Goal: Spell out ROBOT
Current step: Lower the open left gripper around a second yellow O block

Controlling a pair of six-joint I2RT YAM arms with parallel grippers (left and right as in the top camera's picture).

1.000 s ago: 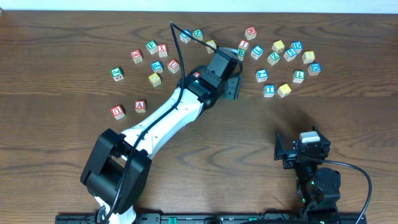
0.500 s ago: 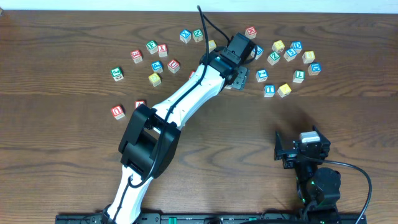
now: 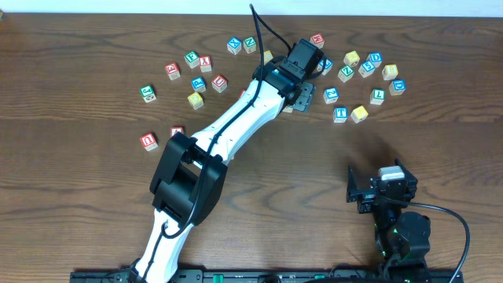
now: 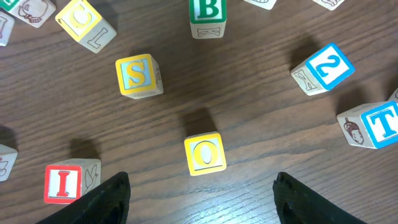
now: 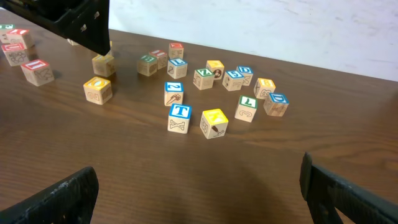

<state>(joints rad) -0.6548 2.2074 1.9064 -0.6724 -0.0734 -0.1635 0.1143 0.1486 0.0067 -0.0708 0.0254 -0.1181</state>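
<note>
The tabletop [image 4: 267, 106] is dark brown with a streaky wood grain. The O cube [image 4: 204, 154] has a yellow top face with a yellow oval letter on a pale panel. The S cube [image 4: 138, 74] is yellow-bordered around a pale blue panel. The B cube [image 4: 207, 10] is green and white on top. The T cube [image 4: 380, 122] and the 2 cube [image 4: 329, 65] are blue and white, and the I cube [image 4: 62, 184] is red and white. The cubes' side faces are pale bare wood with dark line drawings. The left hand [image 4: 199, 183] has black fingers [image 4: 106, 202]. The left arm [image 3: 236, 126] is white with black joints.
</note>
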